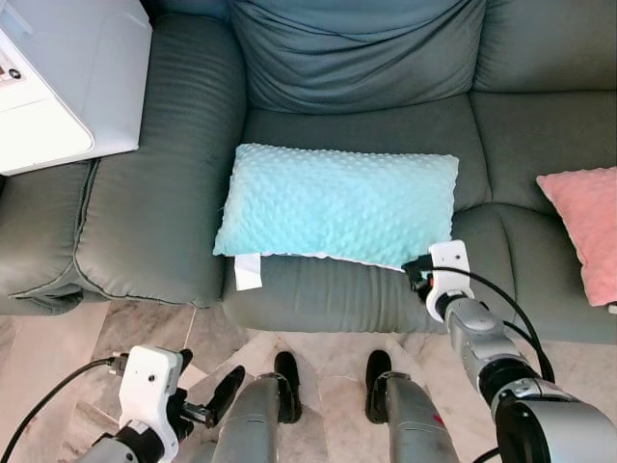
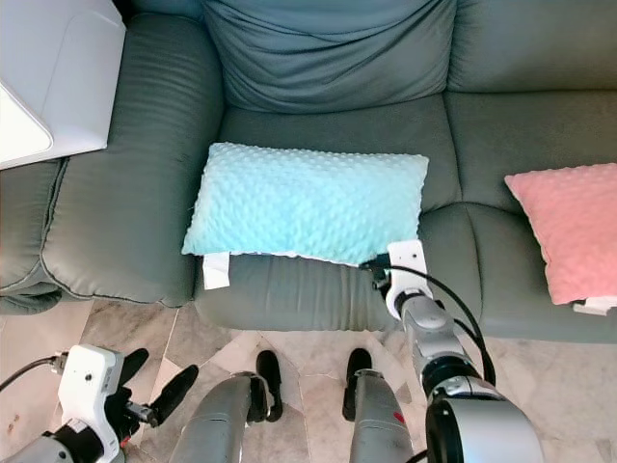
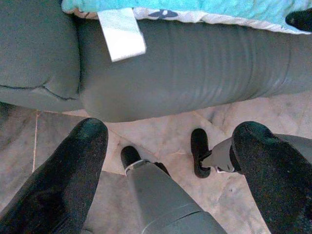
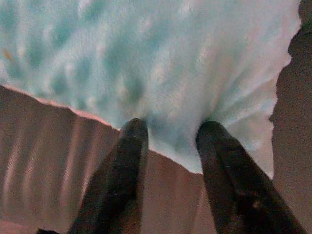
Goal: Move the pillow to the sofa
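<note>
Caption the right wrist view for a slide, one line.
Right gripper, black fingers parted, at the edge of the dimpled turquoise pillow lying on the grey sofa seat.

Pink cushion (image 1: pixel 585 228) and white appliance (image 1: pixel 60 77) cut off by edges

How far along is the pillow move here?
Mostly done: the turquoise pillow lies on the grey sofa seat. In hand: the right gripper sits at its front corner, fingers slightly apart. Left: pull that arm away. The left gripper hangs open above the floor.
</note>
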### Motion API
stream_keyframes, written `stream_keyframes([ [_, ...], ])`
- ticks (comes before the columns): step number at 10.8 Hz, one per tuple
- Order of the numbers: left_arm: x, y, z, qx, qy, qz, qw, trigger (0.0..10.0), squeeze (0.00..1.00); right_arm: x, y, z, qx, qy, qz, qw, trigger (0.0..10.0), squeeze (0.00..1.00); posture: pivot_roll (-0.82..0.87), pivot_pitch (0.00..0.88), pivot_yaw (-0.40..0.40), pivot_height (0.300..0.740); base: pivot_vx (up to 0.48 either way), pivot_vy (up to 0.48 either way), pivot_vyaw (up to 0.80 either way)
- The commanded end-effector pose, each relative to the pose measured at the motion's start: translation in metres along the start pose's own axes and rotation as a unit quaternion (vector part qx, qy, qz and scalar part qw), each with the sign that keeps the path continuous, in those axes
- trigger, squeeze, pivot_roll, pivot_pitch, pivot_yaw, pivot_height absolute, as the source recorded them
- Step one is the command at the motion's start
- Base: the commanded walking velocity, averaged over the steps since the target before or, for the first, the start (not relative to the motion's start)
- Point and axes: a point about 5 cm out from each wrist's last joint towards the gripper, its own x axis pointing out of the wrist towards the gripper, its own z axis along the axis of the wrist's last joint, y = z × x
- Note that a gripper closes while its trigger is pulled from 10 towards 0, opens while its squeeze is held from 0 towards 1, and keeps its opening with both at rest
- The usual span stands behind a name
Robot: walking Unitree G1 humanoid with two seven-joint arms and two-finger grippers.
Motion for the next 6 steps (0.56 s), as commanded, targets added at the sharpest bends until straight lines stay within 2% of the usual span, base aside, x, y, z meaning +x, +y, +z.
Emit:
stream_keyframes([
  [1, -0.006, 0.006, -0.008, -0.001, 0.023, 0.018, 1.0, 10.0, 0.0, -0.006, 0.002, -0.022, 0.001, 0.04, -0.001, 0.999, 0.0, 0.0, 0.2, 0.509, 0.148, 0.74, 0.0, 0.0, 0.0],
  [6, -0.003, 0.01, -0.007, 0.005, 0.018, 0.031, 0.999, 10.0, 0.0, -0.009, -0.017, -0.021, -0.051, 0.044, -0.04, 0.997, 0.0, 0.0, 0.19, 0.509, 0.147, 0.74, 0.0, 0.0, 0.0],
])
